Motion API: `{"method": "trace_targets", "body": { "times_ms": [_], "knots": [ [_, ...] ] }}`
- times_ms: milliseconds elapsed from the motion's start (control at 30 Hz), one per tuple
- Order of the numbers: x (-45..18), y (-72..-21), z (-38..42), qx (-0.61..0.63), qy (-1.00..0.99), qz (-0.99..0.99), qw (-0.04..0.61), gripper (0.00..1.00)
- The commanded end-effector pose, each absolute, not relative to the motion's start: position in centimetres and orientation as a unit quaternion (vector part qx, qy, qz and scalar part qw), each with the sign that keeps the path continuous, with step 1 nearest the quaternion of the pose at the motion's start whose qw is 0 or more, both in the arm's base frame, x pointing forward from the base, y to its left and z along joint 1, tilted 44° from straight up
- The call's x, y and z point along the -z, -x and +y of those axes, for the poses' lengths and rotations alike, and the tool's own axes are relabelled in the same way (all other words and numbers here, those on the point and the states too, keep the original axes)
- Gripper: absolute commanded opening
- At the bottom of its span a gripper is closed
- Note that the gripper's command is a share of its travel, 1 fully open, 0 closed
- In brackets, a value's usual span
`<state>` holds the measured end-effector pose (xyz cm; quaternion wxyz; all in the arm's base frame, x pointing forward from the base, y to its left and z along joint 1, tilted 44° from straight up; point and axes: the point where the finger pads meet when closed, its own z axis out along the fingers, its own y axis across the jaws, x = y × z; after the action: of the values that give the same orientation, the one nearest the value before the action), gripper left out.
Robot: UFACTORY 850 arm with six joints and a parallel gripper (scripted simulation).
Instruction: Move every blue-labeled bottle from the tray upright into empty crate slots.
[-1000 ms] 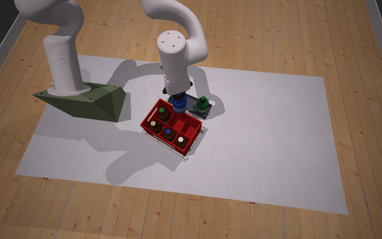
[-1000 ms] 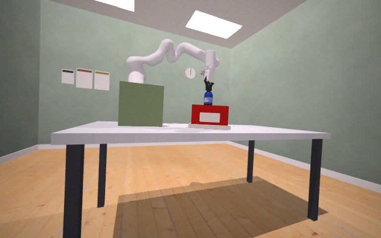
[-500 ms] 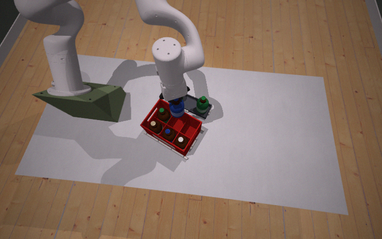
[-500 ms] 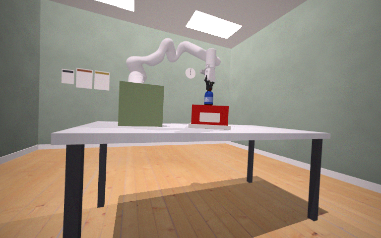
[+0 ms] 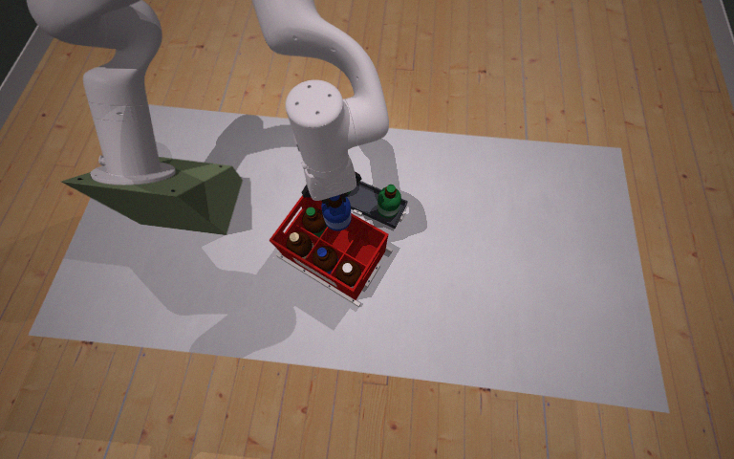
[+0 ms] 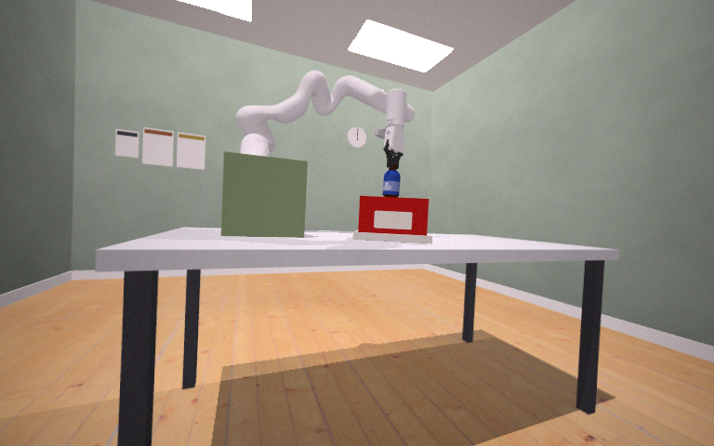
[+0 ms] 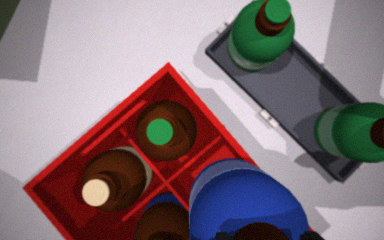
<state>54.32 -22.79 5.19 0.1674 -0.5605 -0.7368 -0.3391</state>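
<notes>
My gripper [image 6: 391,159] is shut on the neck of a blue-labeled bottle [image 5: 335,212] and holds it upright above the red crate [image 5: 330,246], its base just over the rim in the side view [image 6: 390,182]. In the wrist view the blue bottle [image 7: 247,202] hangs over the crate's far row, beside a brown bottle with a green cap [image 7: 161,131]. The crate also holds brown bottles with a cream cap [image 5: 295,238], a blue cap [image 5: 323,254] and a white cap [image 5: 348,269]. Two far-row slots [image 5: 365,246] are empty. The grey tray [image 7: 300,97] carries two green bottles [image 7: 261,31] [image 7: 357,131].
The arm's green base block [image 5: 161,191] stands left of the crate. The tray [image 5: 376,204] lies right behind the crate, close to its far side. The crate sits on a pale base strip [image 6: 391,237].
</notes>
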Motion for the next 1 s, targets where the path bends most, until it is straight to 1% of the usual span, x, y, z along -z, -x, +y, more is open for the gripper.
{"method": "trace_targets", "body": {
  "times_ms": [0, 967],
  "knots": [
    [-5.06, -54.25, -23.13, 0.339, 0.561, -0.737, 0.166, 0.0],
    [-4.64, -53.98, -23.51, 0.339, 0.561, -0.737, 0.166, 0.0]
  ]
}}
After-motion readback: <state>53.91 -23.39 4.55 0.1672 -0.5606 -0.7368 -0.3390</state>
